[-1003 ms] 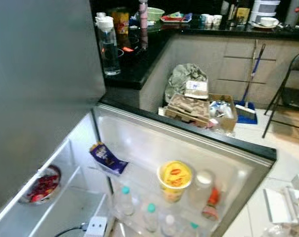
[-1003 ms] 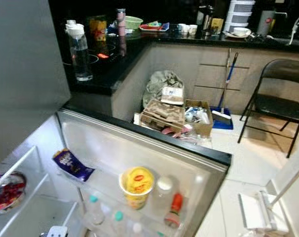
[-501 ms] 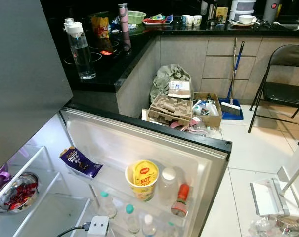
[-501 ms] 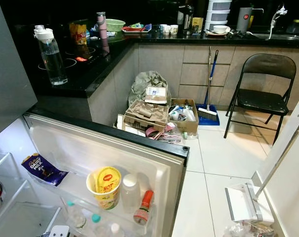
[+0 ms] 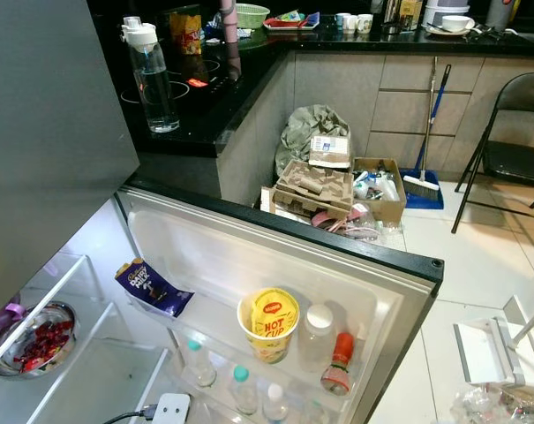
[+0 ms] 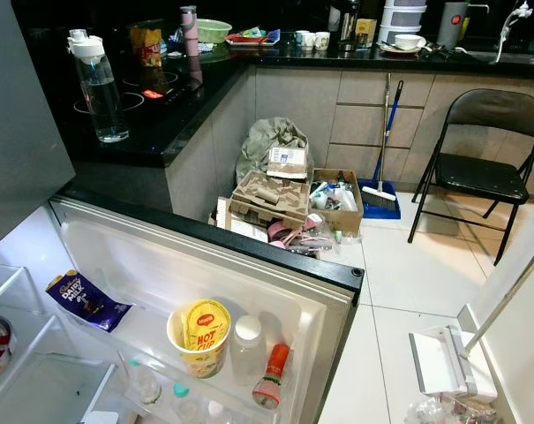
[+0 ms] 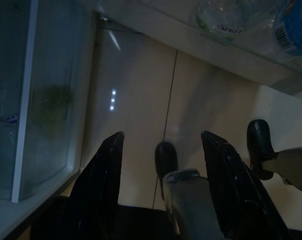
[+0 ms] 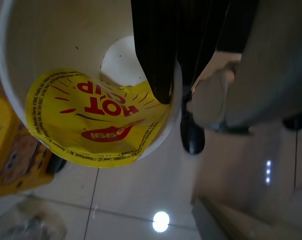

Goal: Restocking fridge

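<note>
Open fridge door, right hand holding a noodle cup

Eye views: the camera has swung slightly since before; a yellow-lidded cup (image 5: 274, 323) stands in the fridge door (image 5: 249, 265) shelf. Left wrist: left hand (image 7: 163, 150) spread, empty. Right wrist: right hand (image 8: 163, 60) clamps a noodle cup (image 8: 91, 107), lid peeled.

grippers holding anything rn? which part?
Right gripper is shut on a noodle cup, pinching its rim beside the peeled-back yellow lid. Left gripper is open, holding nothing.
</note>
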